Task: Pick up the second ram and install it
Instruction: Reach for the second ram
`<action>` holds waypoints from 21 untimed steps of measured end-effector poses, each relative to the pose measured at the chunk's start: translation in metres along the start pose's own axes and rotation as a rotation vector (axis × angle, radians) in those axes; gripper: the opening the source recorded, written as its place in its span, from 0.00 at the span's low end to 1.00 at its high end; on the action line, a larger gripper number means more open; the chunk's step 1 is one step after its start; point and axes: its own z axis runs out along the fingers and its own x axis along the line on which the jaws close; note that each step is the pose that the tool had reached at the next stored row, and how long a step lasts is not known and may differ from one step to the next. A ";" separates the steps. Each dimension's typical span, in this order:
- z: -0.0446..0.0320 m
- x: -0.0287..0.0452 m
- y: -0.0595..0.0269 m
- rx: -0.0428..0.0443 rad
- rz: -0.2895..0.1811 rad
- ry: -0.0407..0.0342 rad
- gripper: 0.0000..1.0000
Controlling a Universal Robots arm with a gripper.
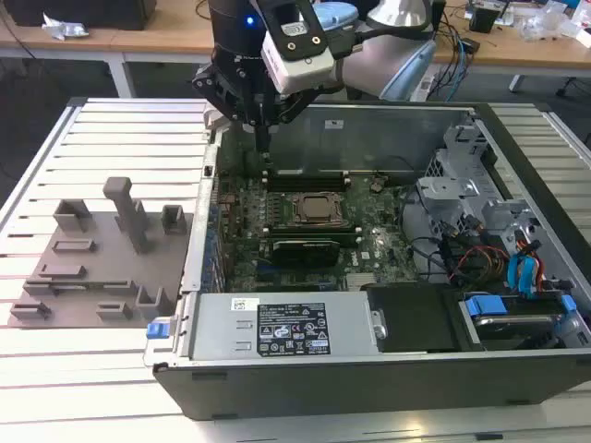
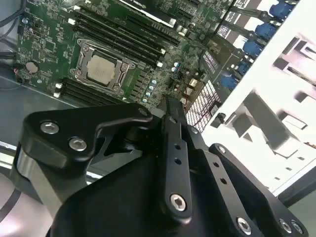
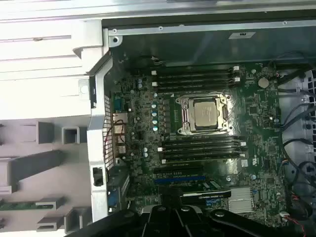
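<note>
The second ram (image 3: pixel 22 204) shows in the first wrist view as a thin green stick lying in a slot of the grey holder plate (image 1: pixel 102 268), outside the case. My gripper (image 1: pixel 264 149) hangs over the back corner of the open computer case, at the exterior view's left, above the motherboard (image 1: pixel 305 231) and well away from the stick. Its fingers (image 2: pixel 170 106) look pressed together with nothing between them. The black memory slots (image 3: pixel 202 148) with white end clips run on both sides of the processor socket (image 3: pixel 205 114).
The case wall (image 3: pixel 98 128) stands between the holder plate and the motherboard. The power supply (image 1: pixel 282 325) fills the near side of the case. Drive cages and cables (image 1: pixel 499 249) crowd the exterior view's right. The holder plate carries tall grey posts (image 1: pixel 129 212).
</note>
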 end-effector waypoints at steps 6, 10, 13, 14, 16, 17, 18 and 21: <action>-0.0013 0.0486 -0.0036 -0.0001 0.000 -0.0019 0.10; -0.0021 0.0781 -0.0058 -0.0002 0.000 -0.0033 0.10; -0.0025 0.0953 -0.0071 -0.0003 0.000 -0.0037 0.10; -0.0026 0.1001 -0.0075 -0.0002 0.000 -0.0039 0.10; -0.0029 0.1142 -0.0085 -0.0003 0.000 -0.0044 0.10; -0.0031 0.1183 -0.0088 -0.0003 0.000 -0.0044 0.10; -0.0031 0.1219 -0.0091 -0.0003 0.000 -0.0045 0.10; -0.0032 0.1343 -0.0100 -0.0003 0.000 -0.0044 0.10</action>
